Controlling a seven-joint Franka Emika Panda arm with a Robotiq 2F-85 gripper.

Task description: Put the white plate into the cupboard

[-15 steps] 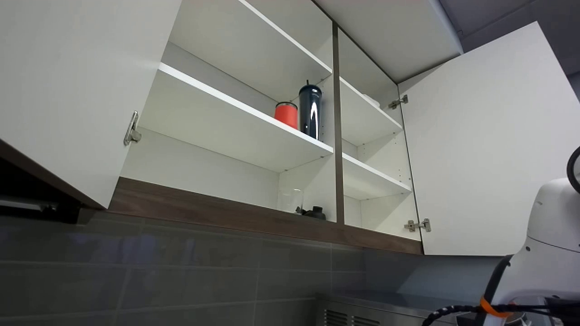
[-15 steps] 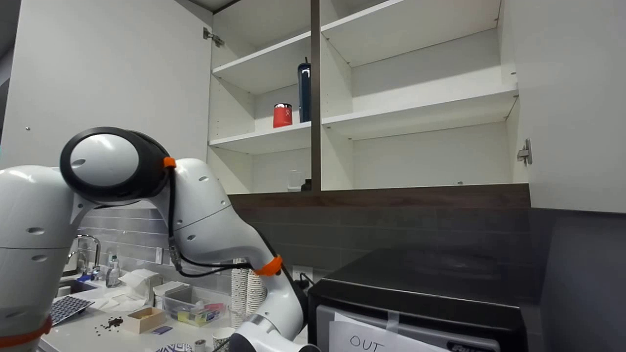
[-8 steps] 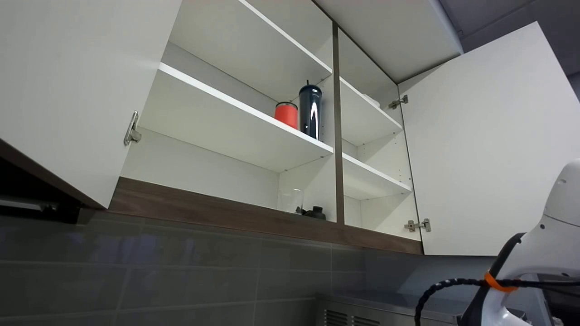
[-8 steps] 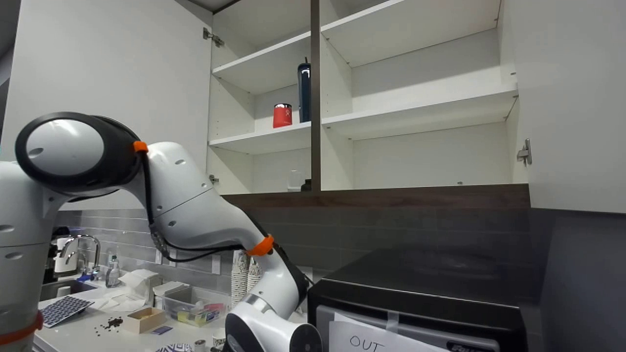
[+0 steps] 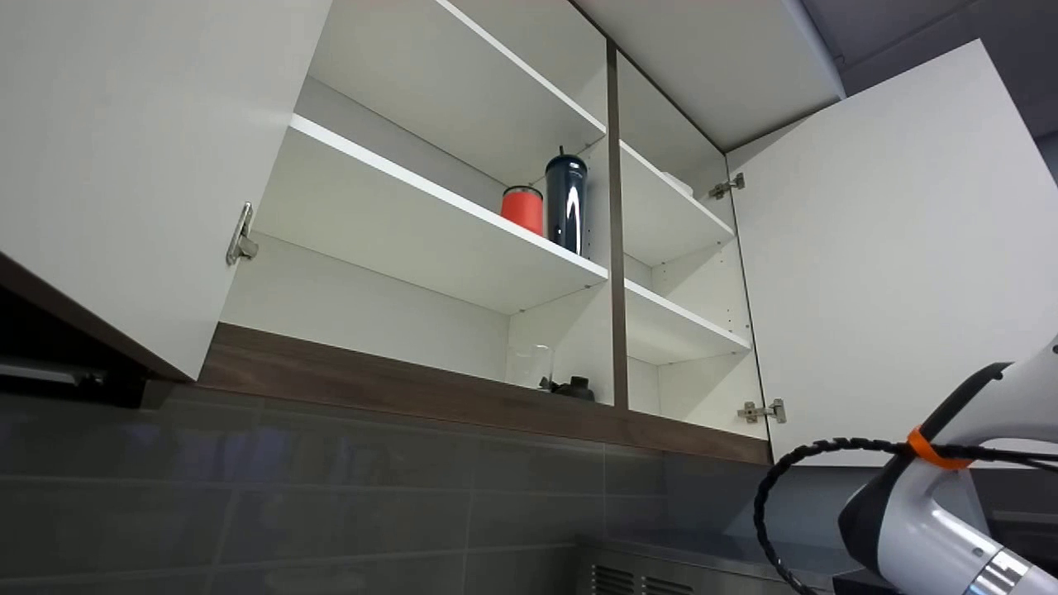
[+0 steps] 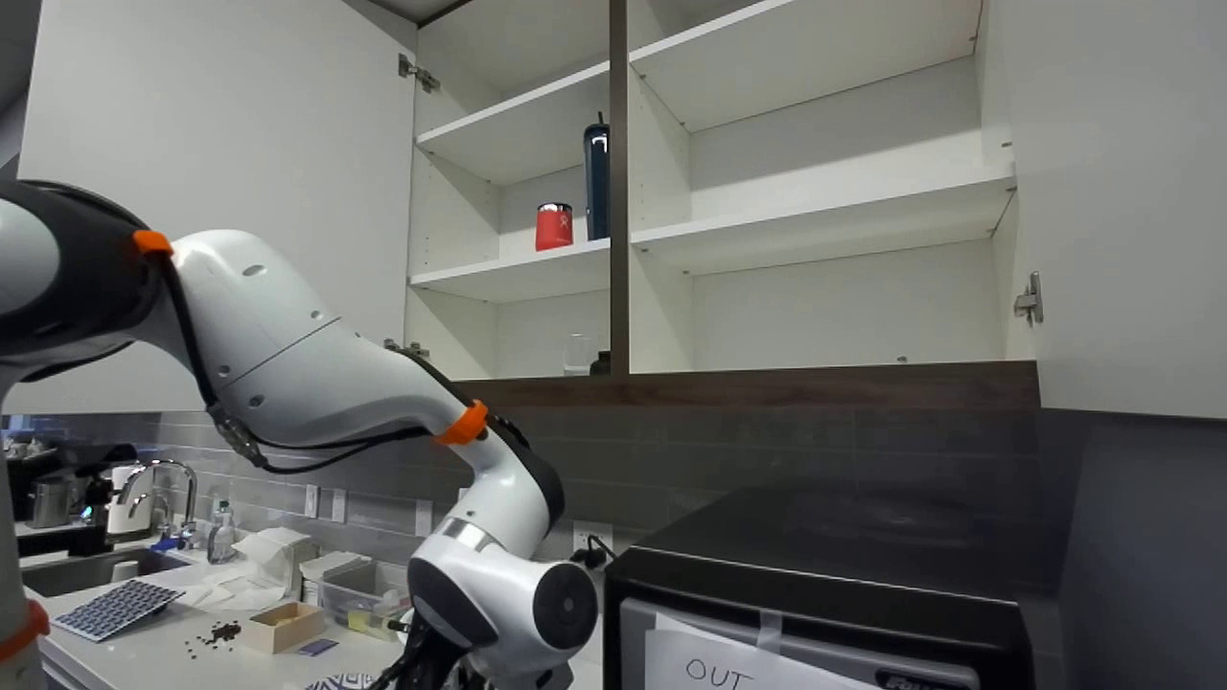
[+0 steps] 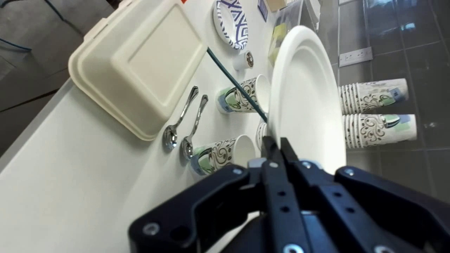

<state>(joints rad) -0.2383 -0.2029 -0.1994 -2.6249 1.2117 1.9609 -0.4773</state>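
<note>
The wrist view shows my gripper [image 7: 280, 144] shut on the rim of the white plate [image 7: 311, 91]. The plate stands nearly on edge, extending ahead of the fingertips above the counter. In an exterior view the gripper is mostly cut off at the bottom edge, and the plate cannot be made out clearly. The cupboard's brown bottom edge shows in both exterior views [image 5: 413, 388] [image 6: 824, 385]. Its doors stand open, with white shelves and a centre divider. My wrist is below the cupboard, in front of the tiled wall.
A red cup [image 6: 554, 227] and a dark bottle [image 6: 596, 182] stand on a cupboard shelf. A black appliance [image 6: 824, 537] stands below. Stacked paper cups [image 7: 379, 130], spoons [image 7: 190, 130] and a takeaway box [image 7: 158, 66] are on the counter. An open door [image 5: 893, 273] is near the arm.
The arm has risen in both exterior views. Its elbow has shifted left in one of them, and the wrist has come up further into view. The cupboard and its contents have not moved.
</note>
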